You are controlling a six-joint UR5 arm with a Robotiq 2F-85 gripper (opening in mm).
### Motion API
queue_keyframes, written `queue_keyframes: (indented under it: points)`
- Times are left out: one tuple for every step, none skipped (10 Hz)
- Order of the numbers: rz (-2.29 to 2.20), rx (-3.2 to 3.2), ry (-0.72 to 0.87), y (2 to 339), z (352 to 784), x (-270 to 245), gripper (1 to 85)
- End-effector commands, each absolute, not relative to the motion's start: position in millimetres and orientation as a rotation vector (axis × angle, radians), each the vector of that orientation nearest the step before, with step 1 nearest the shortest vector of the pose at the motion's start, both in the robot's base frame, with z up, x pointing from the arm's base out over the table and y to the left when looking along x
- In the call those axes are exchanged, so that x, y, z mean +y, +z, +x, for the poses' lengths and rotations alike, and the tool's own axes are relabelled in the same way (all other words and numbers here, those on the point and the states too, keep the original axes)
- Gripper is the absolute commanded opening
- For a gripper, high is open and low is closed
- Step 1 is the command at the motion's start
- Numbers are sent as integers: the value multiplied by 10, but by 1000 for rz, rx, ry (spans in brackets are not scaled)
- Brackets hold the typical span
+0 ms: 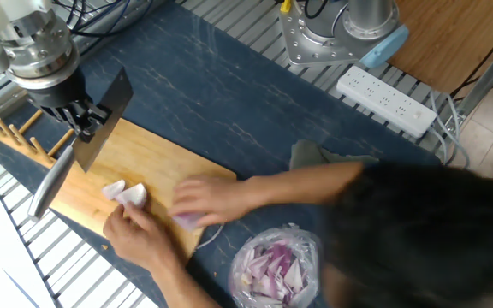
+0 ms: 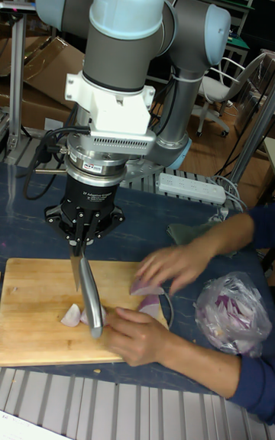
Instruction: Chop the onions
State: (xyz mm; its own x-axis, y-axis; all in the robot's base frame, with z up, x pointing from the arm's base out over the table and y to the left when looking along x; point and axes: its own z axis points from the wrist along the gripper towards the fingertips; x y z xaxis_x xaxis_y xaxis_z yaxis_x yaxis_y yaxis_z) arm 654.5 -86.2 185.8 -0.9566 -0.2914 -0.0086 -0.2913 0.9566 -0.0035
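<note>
The tool [image 2: 82, 245] is clamped on a knife [image 1: 84, 147] above the board [image 1: 148, 162]. A person's hands touch the onions [image 1: 125, 192].

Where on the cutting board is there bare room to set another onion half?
Bare: the board's far part, beyond the two white onion pieces. Crowded: the near edge, with onion pieces, both hands, and the bag of chopped onion beside it.

Matt pale wood cutting board [image 1: 157, 171], brushed-metal knife handle [image 2: 90, 299] — clear crinkly plastic bag [image 1: 276, 265], glossy onion wedges [image 1: 127, 192].
</note>
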Motion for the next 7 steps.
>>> queue_keyframes:
  points:
    - [-442,3088,20,1836,6618,-829,17]
    - [-426,3091,25,1829,6623,-820,17]
    - [-417,3096,36,1824,6613,-792,17]
    - [-407,3093,35,1806,6634,-758,17]
    - [-387,3092,37,1779,6661,-712,17]
    - [-375,3092,37,1744,6688,-665,17]
    - [-365,3090,43,1712,6714,-611,17]
